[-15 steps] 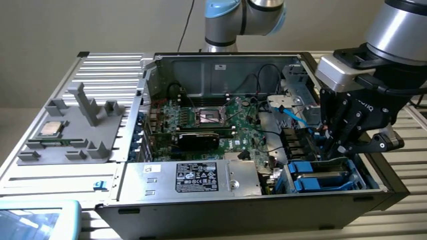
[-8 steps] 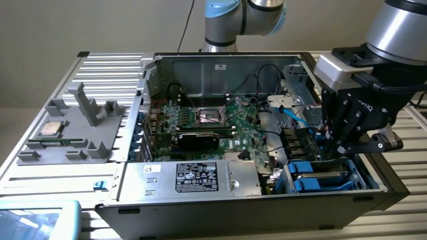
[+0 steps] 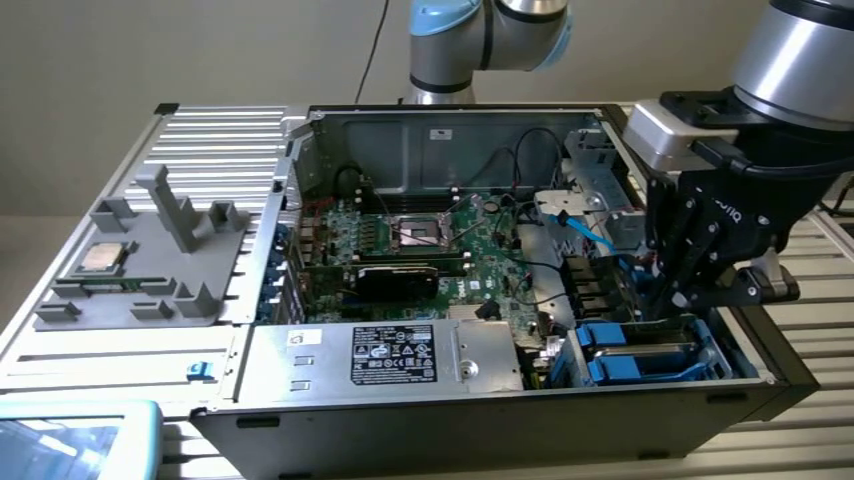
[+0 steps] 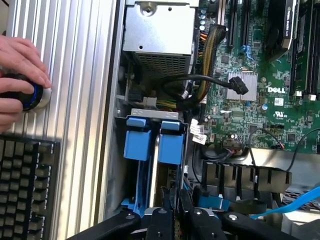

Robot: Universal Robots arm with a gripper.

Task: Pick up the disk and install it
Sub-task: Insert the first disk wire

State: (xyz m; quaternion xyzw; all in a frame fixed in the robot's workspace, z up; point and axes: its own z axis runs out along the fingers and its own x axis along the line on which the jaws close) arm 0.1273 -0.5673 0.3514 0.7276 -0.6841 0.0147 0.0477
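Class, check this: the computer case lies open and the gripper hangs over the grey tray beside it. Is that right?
Not quite. The exterior view shows the gripper down inside the open case, at the blue drive bay, not over the grey tray.

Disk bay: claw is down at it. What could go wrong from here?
1. The blue cable runs close beside the claw; it may snag.
2. The disk stands between close walls of the bay; slightly tilted, its blue frame could jam.
3. Black cables lie just past the bay and might get pinched.
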